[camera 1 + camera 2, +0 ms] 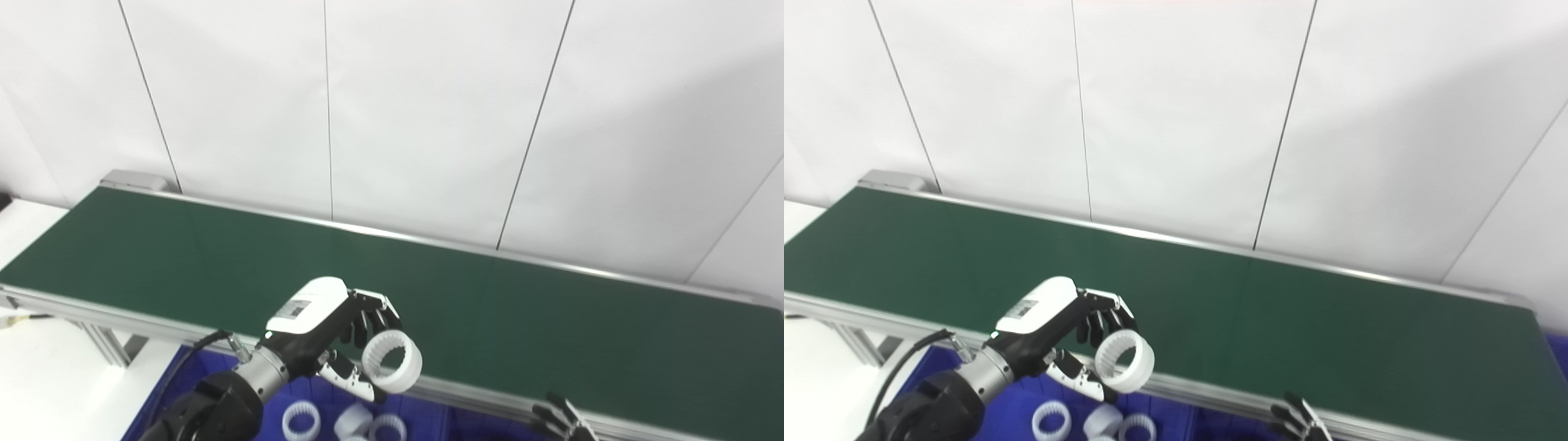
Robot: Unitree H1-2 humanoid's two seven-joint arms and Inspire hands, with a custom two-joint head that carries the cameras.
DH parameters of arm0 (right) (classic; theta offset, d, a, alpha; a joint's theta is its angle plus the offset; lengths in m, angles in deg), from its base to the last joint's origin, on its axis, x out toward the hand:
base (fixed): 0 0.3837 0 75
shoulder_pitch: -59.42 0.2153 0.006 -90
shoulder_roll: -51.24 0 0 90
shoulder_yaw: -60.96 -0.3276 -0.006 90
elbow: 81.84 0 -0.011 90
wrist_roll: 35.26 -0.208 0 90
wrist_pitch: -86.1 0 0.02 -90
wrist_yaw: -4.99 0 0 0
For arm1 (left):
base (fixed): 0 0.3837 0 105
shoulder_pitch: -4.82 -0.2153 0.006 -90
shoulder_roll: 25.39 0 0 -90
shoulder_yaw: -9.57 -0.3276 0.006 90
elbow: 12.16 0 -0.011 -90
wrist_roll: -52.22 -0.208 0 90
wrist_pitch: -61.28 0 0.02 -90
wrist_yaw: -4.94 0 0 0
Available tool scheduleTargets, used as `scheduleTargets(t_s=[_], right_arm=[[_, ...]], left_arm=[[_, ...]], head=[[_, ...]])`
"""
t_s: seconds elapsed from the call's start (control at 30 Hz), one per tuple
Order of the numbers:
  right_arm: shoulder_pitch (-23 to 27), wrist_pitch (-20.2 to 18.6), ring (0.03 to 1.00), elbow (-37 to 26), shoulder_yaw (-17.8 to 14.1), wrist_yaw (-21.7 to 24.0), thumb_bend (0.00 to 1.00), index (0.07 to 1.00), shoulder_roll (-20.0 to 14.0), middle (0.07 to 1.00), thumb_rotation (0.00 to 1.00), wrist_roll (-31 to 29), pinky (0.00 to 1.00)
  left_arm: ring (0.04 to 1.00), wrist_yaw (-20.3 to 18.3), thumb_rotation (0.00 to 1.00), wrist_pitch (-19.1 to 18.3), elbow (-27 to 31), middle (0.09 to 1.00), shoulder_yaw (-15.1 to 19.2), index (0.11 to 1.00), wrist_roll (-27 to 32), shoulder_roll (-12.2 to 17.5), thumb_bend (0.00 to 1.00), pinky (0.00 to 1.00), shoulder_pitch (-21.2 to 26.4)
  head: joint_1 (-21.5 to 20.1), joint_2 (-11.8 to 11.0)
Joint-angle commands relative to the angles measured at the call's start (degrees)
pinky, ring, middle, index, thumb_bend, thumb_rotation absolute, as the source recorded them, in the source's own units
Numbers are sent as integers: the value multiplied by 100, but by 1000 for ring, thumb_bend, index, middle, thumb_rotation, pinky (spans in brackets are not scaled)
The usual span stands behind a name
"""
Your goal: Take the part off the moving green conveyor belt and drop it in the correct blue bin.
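Left eye view
Part: white toothed ring (392,369), lifted clear of the belt, hanging over the near rail.
Left hand (334,340): grasping the ring between fingers (375,318) and thumb, palm turned toward the belt.
Conveyor belt (520,318): green, carrying nothing within sight.
Blue bin (184,380): lying below the near rail, under the held ring, already holding several white rings (301,420) of like shape.
Right hand (560,422): only fingertips showing at the bottom edge, spread apart, gripping nothing visible.

Right eye view
Part: same ring (1124,361), gripped at its rim, bore facing the camera.
Left hand (1066,334): clasping the ring above the bin (931,367).
Right hand (1295,419): peeking in low, fingers apart, idling near the rail.
Rings in bin (1051,420): resting loose on the blue floor.

Progress
Done: pick off the belt, judging by the ring being airborne in the grasp.
Left: releasing over the bin; matching rings below suggesting the correct bin, though only part of it showing.
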Motion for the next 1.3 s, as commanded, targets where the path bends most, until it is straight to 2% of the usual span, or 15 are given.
scheduleTargets(t_s=[0.0, 0.2, 0.4, 0.47, 0.53, 0.6, 0.7, 1.03, 1.27], right_arm=[[42, -120, 750, -286, -39, 24, 512, 875, -5, 803, 728, -98, 654], [64, -406, 758, -522, -130, 40, 549, 880, -50, 811, 756, -159, 661], [35, -543, 753, -687, -210, 75, 563, 879, -95, 803, 756, -256, 666], [22, -574, 756, -734, -230, 91, 550, 880, -106, 804, 744, -311, 668], [8, -608, 757, -766, -253, 88, 541, 880, -113, 803, 729, -337, 674], [-2, -627, 760, -780, -274, 87, 548, 881, -121, 805, 731, -353, 676], [-17, -567, 759, -760, -301, 69, 548, 882, -129, 806, 746, -341, 676], [-95, -602, 755, -812, -305, 83, 551, 876, -99, 801, 726, -388, 675], [-103, -599, 751, -823, -292, 98, 532, 875, -96, 795, 711, -403, 667]], left_arm=[[398, 1, 0, -59, 227, 484, 92, 512, -55, -24, 501, 332, 0], [392, -25, 0, -70, 170, 485, 174, 512, 52, -99, 501, 319, -234], [407, 47, 0, -78, -10, 486, 220, 506, 44, -226, 502, 342, -486], [411, 87, 0, -98, -54, 492, 271, 503, 124, -289, 502, 341, -562], [424, 219, 0, 37, -200, 493, 343, 498, 242, -355, 503, 365, -659], [424, 388, 0, 193, -416, 490, 406, 500, 365, -433, 503, 371, -772], [428, 546, 0, 214, -672, 491, 410, 500, 398, -532, 503, 379, -896], [429, 1319, 0, 881, -1805, 502, 391, 494, 423, -561, 503, 358, -1019], [423, 1602, 0, 1002, -2561, 501, 386, 500, 397, -557, 502, 365, -985]], head=[[80, 132], [296, 418], [464, 544], [515, 560], [537, 574], [525, 553], [495, 551], [386, 478], [338, 471]])
